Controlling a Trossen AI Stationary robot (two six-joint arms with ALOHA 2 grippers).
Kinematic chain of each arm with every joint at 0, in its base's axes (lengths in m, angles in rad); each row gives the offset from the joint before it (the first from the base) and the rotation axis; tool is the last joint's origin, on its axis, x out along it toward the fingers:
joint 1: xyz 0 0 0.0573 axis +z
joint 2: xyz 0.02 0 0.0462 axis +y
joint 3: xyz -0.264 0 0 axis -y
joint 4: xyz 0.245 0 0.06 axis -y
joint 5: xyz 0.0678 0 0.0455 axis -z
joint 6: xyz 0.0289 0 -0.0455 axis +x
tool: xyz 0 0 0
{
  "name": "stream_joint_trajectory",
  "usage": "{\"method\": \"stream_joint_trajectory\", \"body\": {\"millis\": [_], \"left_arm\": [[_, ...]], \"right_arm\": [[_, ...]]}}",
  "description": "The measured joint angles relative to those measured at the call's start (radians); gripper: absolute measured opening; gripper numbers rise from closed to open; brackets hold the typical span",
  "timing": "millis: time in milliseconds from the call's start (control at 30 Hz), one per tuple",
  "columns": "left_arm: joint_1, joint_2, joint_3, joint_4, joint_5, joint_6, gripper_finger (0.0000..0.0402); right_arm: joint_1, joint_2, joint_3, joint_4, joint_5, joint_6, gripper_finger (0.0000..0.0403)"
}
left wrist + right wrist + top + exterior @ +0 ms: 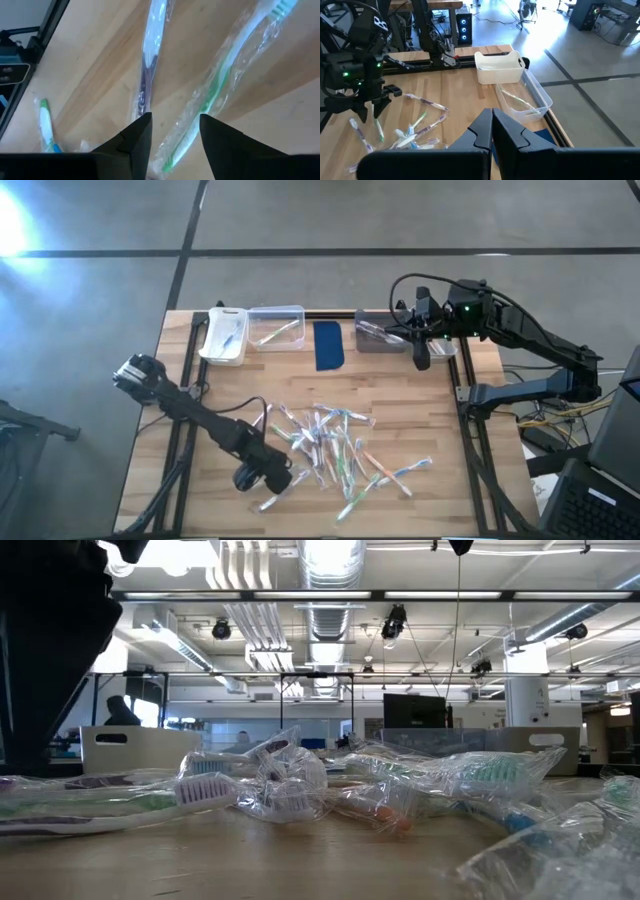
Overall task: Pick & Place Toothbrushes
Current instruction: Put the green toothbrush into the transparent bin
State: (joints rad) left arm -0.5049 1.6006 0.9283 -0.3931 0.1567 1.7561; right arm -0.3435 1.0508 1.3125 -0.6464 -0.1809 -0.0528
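a light wooden butcher-block table (420, 420) with a black metal frame stands on a polished grey concrete floor (300, 215) crossed by dark seams, a bright glare patch at one corner. beyond the table the room is a large open workshop: an exposed ceiling with silver ventilation ducts (330, 565) and long fluorescent light strips (420, 595), glazed partitions, a white round column (528, 700), a dark monitor (415, 710) and a seated person (120, 712) far back. a lit computer tower (463, 26) sits under a far desk.
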Motion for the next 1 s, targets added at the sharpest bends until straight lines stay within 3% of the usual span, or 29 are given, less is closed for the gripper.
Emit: {"method": "stream_joint_trajectory", "body": {"millis": [733, 867, 1000], "left_arm": [[0.002, 0.133, 0.003, -0.009, -0.019, -0.006, 0.0152], [0.001, 0.15, 0.002, -0.014, -0.038, -0.009, 0.0125], [0.0, 0.148, 0.001, -0.023, -0.042, -0.033, 0.0071]], "right_arm": [[0.0, 0.0, 0.0, 0.0, 0.0, 0.0, 0.0008], [0.0, 0.0, 0.0, 0.0, 0.0, 0.0, 0.0008], [0.0, 0.0, 0.0, 0.0, 0.0, 0.0, 0.0008]]}}
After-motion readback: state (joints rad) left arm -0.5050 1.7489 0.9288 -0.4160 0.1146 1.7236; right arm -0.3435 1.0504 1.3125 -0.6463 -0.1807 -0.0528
